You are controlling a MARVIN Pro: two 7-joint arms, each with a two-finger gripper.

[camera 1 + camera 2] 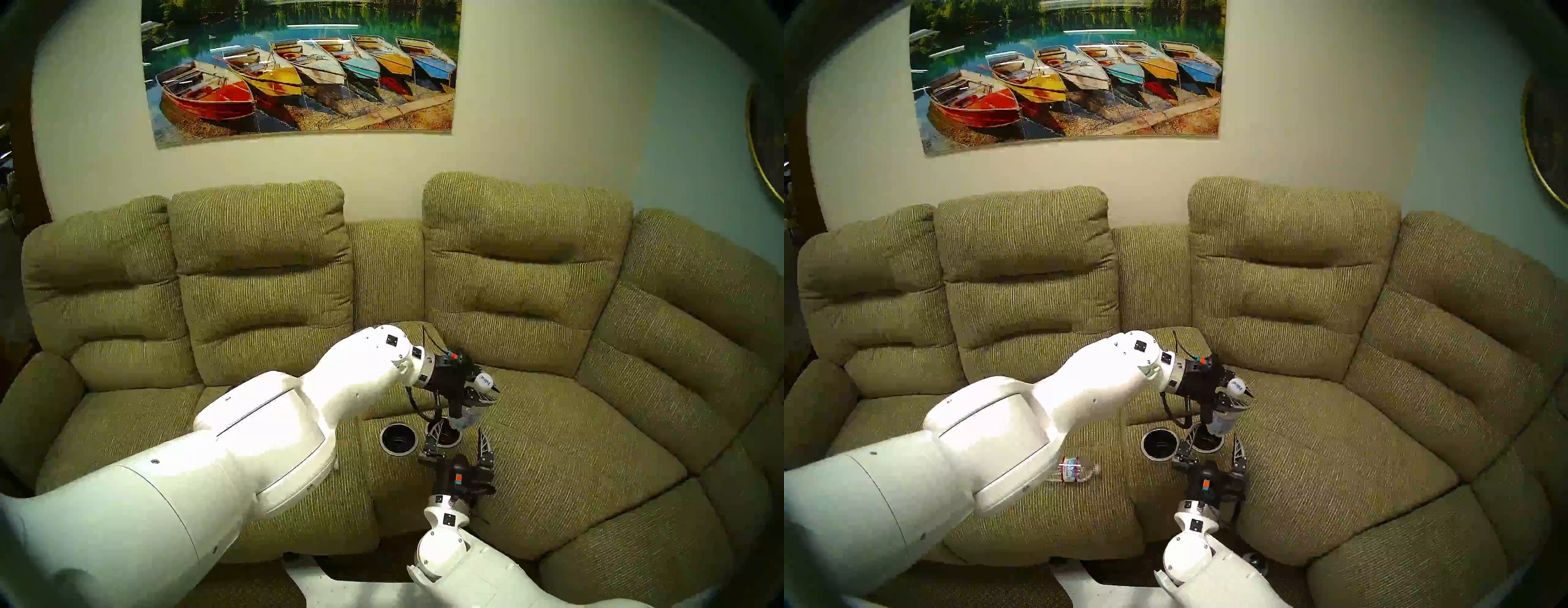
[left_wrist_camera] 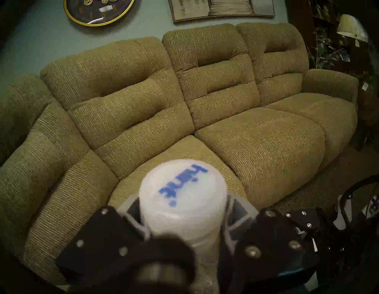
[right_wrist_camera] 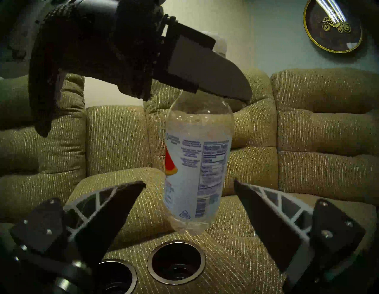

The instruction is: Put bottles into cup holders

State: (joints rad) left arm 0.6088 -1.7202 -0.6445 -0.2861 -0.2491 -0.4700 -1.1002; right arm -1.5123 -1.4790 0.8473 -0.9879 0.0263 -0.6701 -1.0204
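Observation:
My left gripper [image 1: 488, 392] is shut on the neck of a clear bottle [image 1: 464, 418] with a white cap and a pale blue-white label. The bottle hangs upright just above the right cup holder [image 1: 449, 441], clear of its rim. The right wrist view shows the bottle [image 3: 196, 164] over that holder [image 3: 203, 264], with the left cup holder [image 3: 133, 275] beside it. My right gripper [image 1: 460, 429] is open and empty just in front of the holders, its fingers either side of the bottle's base. The red-white-blue labelled bottle [image 1: 1076, 469] lies on its side on the left seat.
The holders sit in the olive fabric console [image 1: 382, 488] between two sofa seats. Backrests [image 1: 509, 276] rise behind. My left arm [image 1: 254, 424] stretches across the left seat and hides the lying bottle in the head left view. The left holder [image 1: 384, 446] holds nothing.

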